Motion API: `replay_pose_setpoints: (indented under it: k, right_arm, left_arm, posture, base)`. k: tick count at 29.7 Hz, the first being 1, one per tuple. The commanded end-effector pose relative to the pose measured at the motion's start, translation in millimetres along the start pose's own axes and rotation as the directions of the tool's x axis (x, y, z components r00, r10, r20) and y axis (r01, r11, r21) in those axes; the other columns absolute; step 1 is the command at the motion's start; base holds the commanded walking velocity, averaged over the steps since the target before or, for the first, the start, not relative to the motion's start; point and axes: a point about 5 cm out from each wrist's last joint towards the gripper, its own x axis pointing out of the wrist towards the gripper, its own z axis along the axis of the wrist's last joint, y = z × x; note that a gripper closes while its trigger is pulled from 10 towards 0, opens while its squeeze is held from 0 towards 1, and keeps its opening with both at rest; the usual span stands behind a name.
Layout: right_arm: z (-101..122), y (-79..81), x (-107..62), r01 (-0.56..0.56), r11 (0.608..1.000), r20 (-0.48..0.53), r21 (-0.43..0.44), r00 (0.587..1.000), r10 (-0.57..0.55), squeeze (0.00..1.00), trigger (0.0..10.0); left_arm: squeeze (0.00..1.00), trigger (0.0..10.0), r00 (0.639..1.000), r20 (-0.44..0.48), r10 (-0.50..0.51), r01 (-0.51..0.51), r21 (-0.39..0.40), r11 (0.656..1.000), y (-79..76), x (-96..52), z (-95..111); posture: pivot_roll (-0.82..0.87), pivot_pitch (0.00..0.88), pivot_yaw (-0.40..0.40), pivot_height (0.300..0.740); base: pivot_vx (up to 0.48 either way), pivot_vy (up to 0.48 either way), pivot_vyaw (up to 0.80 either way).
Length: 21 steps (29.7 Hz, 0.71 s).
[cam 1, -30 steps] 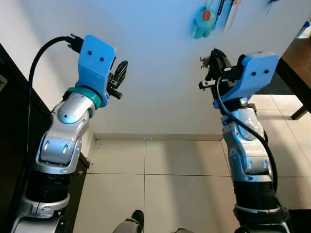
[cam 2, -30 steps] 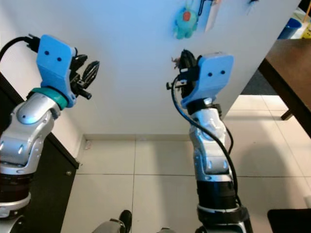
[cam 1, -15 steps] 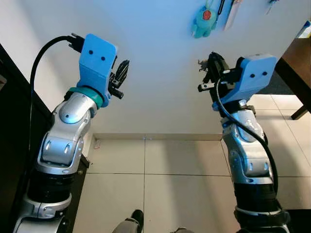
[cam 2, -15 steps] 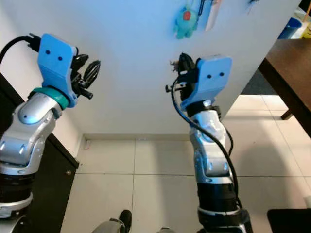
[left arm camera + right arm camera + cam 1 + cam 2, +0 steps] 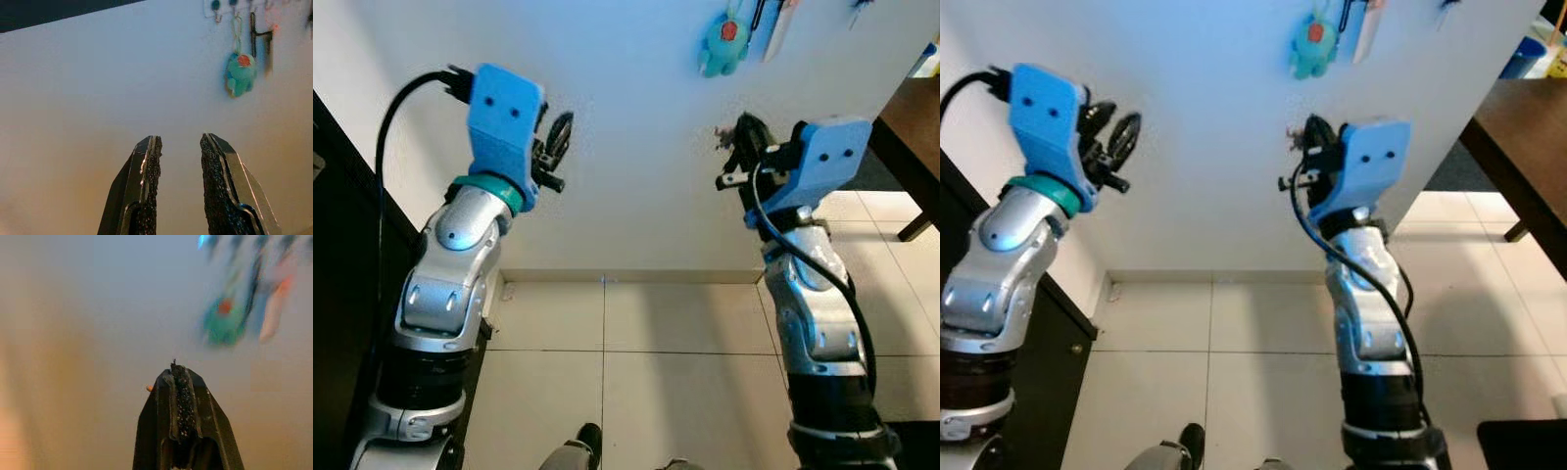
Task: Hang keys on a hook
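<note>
**Hooks lie up and to the right of the right end effector**

The left end effector is raised in front of the white wall, well to the left of the teal plush toy that hangs on that wall. In its wrist view the two black fingers stand apart with bare wall between them, so it is released and carries nothing.

The right end effector is also raised, below the toy and just to its right. Its wrist view shows the fingers pressed together into one dark wedge, clenched. A small pale-and-orange bit pokes out beside the tip, and in the head views something small and spiky sticks out of the fingertips; this is likely the keys, though they are too small to make out clearly.

The hooks sit in a row on the wall above the toy, with a dark strap and a pale tag hanging from those right of the toy. From the right end effector, they lie upward along the wall and slightly right. That arm is much nearer, so the lift falls to it. The key ring's long axis cannot be told.
</note>
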Motion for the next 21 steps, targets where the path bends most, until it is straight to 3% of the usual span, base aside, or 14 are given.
replay_pose_setpoints:
  k: [1, 6, 11, 21]
  right_arm:
    - [1, 4.4, -5.6, -0.073, 0.997, -0.006, 0.006, 0.997, 0.073, 0.00, 10.0]
    - [5, 4.2, -5.7, -0.076, 0.997, 0.013, 0.006, 0.997, 0.076, 0.00, 10.0]
    - [8, -0.5, -3.8, -0.007, 1.000, 0.040, 0.024, 0.999, 0.006, 0.00, 10.0]
    - [6, 7.8, -7.0, -0.018, 0.998, 0.036, 0.064, 0.999, 0.015, 0.00, 10.0]
  left_arm:
    - [0.00, 10.0, 1.000, -0.014, 0.023, -0.023, -0.002, 1.000, 7.3, -4.6, -6]
    - [0.00, 10.0, 1.000, -0.013, 0.015, -0.015, -0.004, 1.000, 8.9, -3.3, -6]
    - [0.00, 10.0, 1.000, 0.009, 0.005, -0.005, -0.002, 1.000, 10.3, 4.2, 0]
    - [0.00, 10.0, 0.999, 0.023, -0.023, 0.024, -0.023, 0.999, 4.8, 5.7, 1]
  posture:
    - [-0.07, 0.038, 0.124, 0.740]
    - [-0.08, 0.025, 0.133, 0.740]
    - [-0.08, 0.017, 0.141, 0.740]
    - [-0.07, 0.017, 0.152, 0.740]
  base:
    - [0.000, 0.000, 0.00]
    - [0.000, 0.000, 0.00]
    - [0.000, 0.000, 0.00]
    - [0.000, 0.000, 0.00]
